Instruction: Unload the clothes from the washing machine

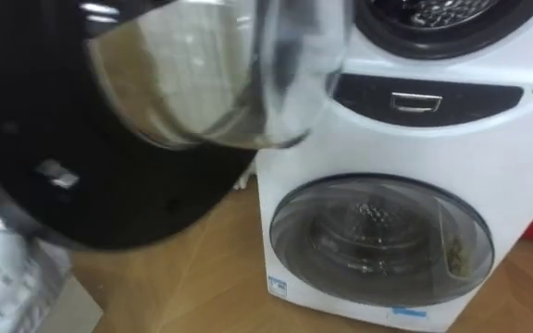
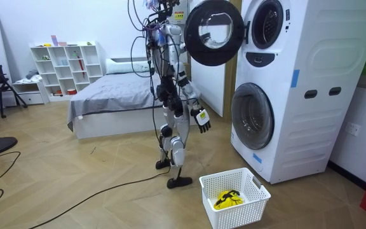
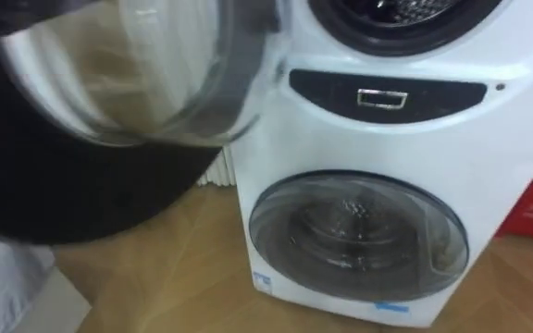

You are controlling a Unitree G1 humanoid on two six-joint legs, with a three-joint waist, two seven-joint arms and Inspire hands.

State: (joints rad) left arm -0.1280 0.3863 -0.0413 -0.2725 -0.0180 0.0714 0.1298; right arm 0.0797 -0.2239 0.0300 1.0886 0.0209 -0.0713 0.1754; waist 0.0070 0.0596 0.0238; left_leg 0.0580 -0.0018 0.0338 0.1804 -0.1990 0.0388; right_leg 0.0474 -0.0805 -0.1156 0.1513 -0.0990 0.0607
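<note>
Hanging low beside the robot's thigh in the room view, the right hand carries nothing that can be seen; whether it is released or clenched cannot be told at that distance. The robot stands on the wooden floor before two white machines stacked one on the other. The upper machine has its one round door swung wide open toward the robot, and the rim of its steel drum shows. The lower machine has its one door shut. Two small blue stickers sit at the lower machine's bottom edge, their print too small to read. One white basket stands on the floor in front of the lower machine, and one yellow garment lies inside it.
</note>
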